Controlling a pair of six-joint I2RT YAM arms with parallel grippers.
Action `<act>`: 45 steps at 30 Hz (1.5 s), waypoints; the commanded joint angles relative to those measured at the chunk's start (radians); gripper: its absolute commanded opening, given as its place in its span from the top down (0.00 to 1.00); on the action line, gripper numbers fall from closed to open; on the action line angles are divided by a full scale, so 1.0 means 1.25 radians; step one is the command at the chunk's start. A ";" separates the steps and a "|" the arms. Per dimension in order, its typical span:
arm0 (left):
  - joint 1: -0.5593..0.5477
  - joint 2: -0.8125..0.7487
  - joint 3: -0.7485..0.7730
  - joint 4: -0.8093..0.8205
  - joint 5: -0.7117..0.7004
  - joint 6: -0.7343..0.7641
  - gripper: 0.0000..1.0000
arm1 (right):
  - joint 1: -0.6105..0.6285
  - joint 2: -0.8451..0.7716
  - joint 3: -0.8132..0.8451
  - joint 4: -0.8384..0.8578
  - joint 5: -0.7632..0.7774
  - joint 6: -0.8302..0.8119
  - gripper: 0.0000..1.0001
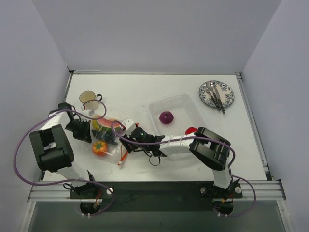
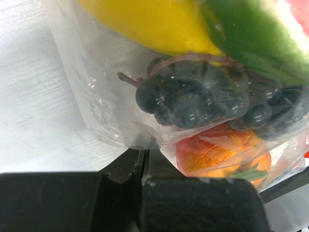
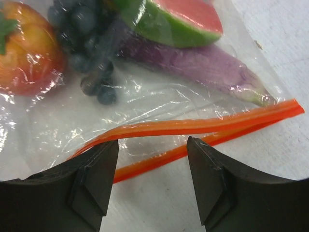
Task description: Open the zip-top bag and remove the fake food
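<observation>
- The zip-top bag (image 1: 110,145) lies on the counter (image 1: 130,92) near the front edge, left of centre, between the two end effectors.
- The left end effector (image 2: 145,166) is closed tight. A fold of the bag's clear plastic runs down into the seam between its pads, so it pinches the end of the bag that faces the counter's left edge.
- The right end effector (image 3: 152,157) stands partly spread at the bag's mouth and clamps nothing. The red-orange zip strip (image 3: 193,126) runs across the gap between its fingers.
- The two lips of the strip are parted along most of their length and meet at the far right end in the right wrist view.
- Fake food inside the bag:
  - an orange fruit (image 3: 29,53) with a green top
  - dark grapes (image 2: 193,96)
  - a watermelon slice (image 3: 174,19)
  - a purple eggplant (image 3: 203,65) lying closest to the strip
  - a yellow piece (image 2: 154,19)
- A clear tray (image 1: 186,104) sits at mid-counter, right of the bag, with a purple piece (image 1: 166,117) inside it.
- A red piece (image 1: 191,130) rests inside the tray, partly hidden by the right arm.
- A cup (image 1: 89,100) stands near the left edge.
- A patterned plate (image 1: 227,92) with cutlery sits toward the far right corner.
</observation>
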 commanded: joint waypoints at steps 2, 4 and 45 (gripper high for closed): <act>-0.018 0.004 0.008 0.025 0.005 -0.014 1.00 | -0.001 0.014 0.043 0.098 -0.050 0.014 0.37; -0.024 0.009 0.008 0.027 0.005 -0.018 1.00 | -0.006 0.025 0.050 0.127 -0.089 0.025 0.35; -0.073 0.057 0.017 0.022 -0.027 -0.036 1.00 | 0.047 0.172 0.135 0.205 -0.081 -0.096 0.39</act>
